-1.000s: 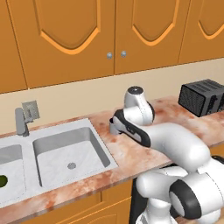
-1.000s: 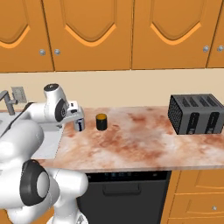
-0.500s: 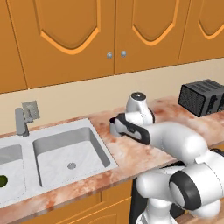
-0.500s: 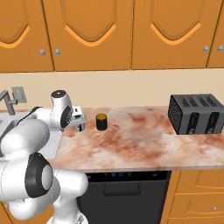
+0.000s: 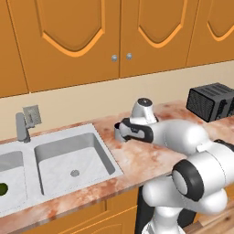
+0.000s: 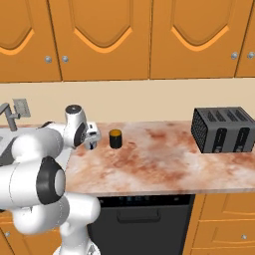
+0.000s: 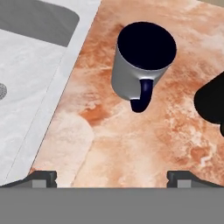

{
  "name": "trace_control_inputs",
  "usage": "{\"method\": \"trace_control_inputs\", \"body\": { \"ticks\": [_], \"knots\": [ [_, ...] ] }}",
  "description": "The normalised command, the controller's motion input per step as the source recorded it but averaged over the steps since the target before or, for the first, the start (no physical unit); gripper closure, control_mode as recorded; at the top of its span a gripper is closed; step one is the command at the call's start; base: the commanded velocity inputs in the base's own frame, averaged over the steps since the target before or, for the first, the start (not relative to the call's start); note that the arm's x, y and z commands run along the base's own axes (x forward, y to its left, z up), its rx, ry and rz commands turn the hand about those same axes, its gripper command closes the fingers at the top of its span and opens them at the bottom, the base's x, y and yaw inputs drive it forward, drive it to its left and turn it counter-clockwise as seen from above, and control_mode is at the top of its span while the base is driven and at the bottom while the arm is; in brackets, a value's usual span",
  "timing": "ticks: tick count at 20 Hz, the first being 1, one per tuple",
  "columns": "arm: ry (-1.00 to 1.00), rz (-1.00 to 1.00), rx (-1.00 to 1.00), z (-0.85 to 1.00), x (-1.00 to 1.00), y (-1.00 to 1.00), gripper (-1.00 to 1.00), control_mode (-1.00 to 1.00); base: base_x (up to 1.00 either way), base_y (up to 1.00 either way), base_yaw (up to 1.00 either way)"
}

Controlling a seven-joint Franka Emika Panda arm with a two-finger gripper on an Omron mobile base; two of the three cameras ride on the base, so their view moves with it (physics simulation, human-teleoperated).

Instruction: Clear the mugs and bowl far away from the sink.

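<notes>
The arm has shifted slightly; its open end effector (image 7: 112, 177) hovers over the pale mug (image 7: 139, 68) beside the sink (image 7: 30, 74).

The pale grey-white mug (image 7: 139, 70) has a dark navy inside and handle; the black mug (image 6: 115, 139) shows an orange inside. The counter (image 6: 164, 159) is mottled rust and cream marble, the sink (image 5: 68, 160) pale grey-white with a grey faucet (image 5: 23, 124). The cabinets (image 6: 149, 37) are orange wood, the toaster (image 6: 222, 130) black, the arm (image 5: 183, 137) white with dark joints.

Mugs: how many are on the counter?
2. The pale grey mug with navy inside stands beside the sink, before the tool; the black mug with orange inside stands further right.
</notes>
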Motion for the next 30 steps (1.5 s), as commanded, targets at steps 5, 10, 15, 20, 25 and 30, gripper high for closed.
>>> {"method": "trace_control_inputs", "body": {
  "ticks": [5,10,15,20,25,30],
  "knots": [
    [0.0,0.01,0.02,-0.02,0.19,0.0,-1.0,-1.0,0.0,0.0,0.0],
    [0.0,0.01,0.02,-0.12,0.17,0.0,-1.0,-1.0,0.0,0.0,0.0],
    [0.0,0.01,0.02,-0.15,0.15,0.0,-1.0,-1.0,0.0,0.0,0.0],
    [0.0,0.02,0.03,-0.15,0.14,0.0,-1.0,-1.0,0.0,0.0,0.0],
    [0.0,0.02,0.03,-0.17,0.08,0.0,-1.0,-1.0,0.0,0.0,0.0],
    [0.0,0.01,0.03,-0.13,0.17,0.0,-1.0,-1.0,0.0,0.0,0.0]
  ]
}}
